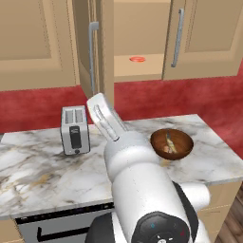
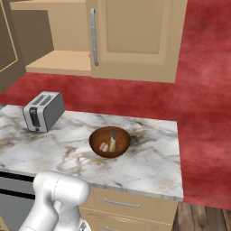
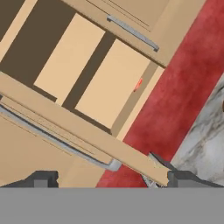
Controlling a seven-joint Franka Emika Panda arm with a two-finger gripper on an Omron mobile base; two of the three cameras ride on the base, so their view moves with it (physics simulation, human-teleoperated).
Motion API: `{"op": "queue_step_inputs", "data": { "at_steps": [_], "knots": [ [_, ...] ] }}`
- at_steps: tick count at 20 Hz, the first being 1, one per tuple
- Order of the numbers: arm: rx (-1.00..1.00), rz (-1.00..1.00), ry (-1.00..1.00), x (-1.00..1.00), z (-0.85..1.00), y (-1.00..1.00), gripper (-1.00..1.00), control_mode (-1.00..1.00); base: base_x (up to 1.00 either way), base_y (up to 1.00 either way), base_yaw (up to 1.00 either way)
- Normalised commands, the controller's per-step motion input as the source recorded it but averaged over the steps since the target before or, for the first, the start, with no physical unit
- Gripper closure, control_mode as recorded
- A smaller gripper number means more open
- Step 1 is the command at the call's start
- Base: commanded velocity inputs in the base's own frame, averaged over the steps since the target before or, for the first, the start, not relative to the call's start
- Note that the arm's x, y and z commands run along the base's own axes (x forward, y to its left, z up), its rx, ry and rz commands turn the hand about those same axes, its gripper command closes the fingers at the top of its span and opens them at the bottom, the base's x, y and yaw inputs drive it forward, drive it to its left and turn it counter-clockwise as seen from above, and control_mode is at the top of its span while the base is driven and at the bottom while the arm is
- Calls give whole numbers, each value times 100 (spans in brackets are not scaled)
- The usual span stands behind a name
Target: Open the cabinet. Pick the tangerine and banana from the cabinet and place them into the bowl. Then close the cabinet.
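The cabinet (image 1: 142, 33) has its left door (image 1: 102, 47) swung open and its right door (image 1: 201, 38) closed. The tangerine (image 1: 137, 59) lies on the lower shelf inside; the hand view shows it as a thin red sliver (image 3: 138, 84). On the marble counter sits the bowl (image 1: 172, 143) (image 2: 110, 142) with the banana (image 2: 113, 140) lying in it. My gripper (image 3: 112, 178) is open and holds nothing. It sits below the open door's lower edge and faces the cabinet interior. In the left base view the white hand (image 1: 102, 114) hides the fingers.
A silver toaster (image 1: 75, 130) (image 2: 43, 111) stands on the counter (image 1: 42, 175) left of the arm. Handle-less tan doors (image 1: 28, 42) hang at the left. A red wall (image 2: 198, 90) runs behind and to the right. An oven front (image 1: 57, 228) sits below the counter edge.
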Motion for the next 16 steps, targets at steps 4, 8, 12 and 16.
{"op": "queue_step_inputs", "data": {
  "at_steps": [4,8,12,16],
  "knots": [
    [0,-8,0,4,-5,20,-100,-100,0,0,0],
    [0,-12,0,23,-15,18,-100,-100,0,0,0],
    [0,-12,0,36,-23,22,-100,-100,0,0,0],
    [0,-9,0,48,-23,27,-100,-100,0,0,0]
  ]
}}
